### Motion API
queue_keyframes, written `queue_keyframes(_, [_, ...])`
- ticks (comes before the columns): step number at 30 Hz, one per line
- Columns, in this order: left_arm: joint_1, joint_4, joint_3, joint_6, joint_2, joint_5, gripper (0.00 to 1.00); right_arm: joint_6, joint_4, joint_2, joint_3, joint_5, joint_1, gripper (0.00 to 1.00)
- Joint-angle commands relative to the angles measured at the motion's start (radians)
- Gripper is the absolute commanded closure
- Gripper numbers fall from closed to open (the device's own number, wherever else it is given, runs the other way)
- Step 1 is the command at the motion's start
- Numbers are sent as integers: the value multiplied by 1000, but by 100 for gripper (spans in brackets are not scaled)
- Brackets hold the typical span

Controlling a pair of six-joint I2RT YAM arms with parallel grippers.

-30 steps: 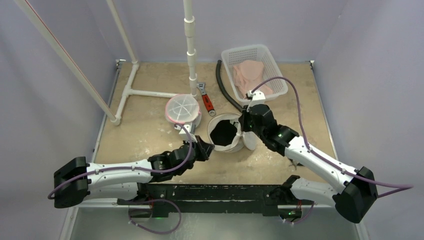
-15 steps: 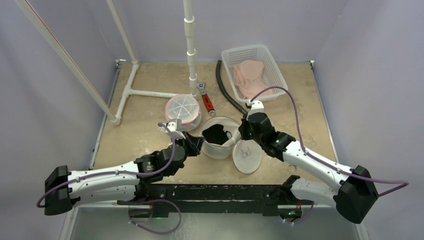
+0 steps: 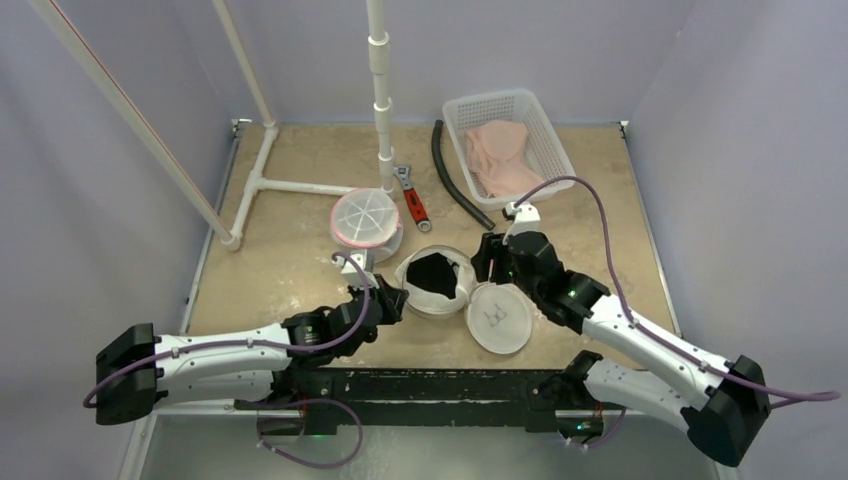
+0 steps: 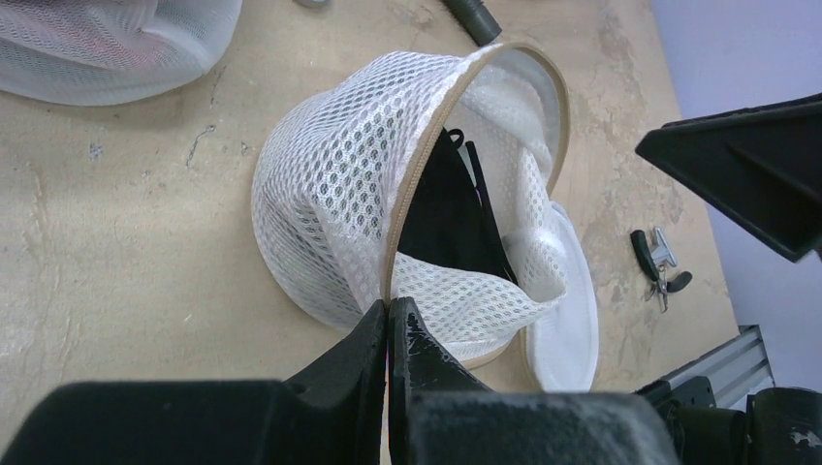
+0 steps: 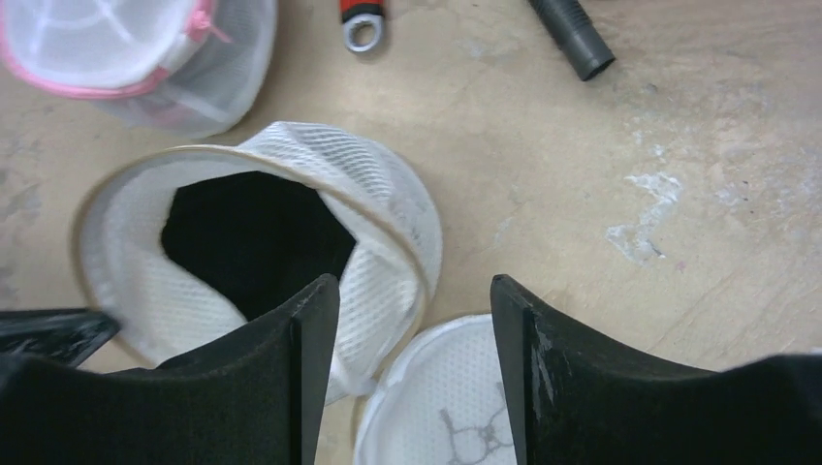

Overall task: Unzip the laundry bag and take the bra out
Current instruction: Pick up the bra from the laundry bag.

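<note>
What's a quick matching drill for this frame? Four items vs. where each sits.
Items:
1. black bra
2. pink garment
3. wrench
4. black hose

Places:
A. in the white basket
B. beside the pink-trimmed bag
C. along that basket's left side
D. inside the unzipped mesh bag

Pairs: 1-D, 2-A, 3-B, 4-C

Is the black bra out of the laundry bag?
No, the black bra sits inside the unzipped laundry bag, whose rim the left gripper pinches.
</note>
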Motion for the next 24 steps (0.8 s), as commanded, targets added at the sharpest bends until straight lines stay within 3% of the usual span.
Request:
queue_keyframes(1, [-6,-9,-6,-21,-35,-5,100,8,-57,-29,120,58,89,38])
queue_keyframes(8, [-6,-24,-9,-34,-36,-11,100,-44,5,141,244,-60,283,48])
queue_keyframes(16, [-6,-54,-16,-66,-52,-25,100,-34,120,312,178,-7,293,53])
queue_keyframes(24, [-6,-93,-22,-75,-56,-20,100,-38,231,446,163,47,292,37])
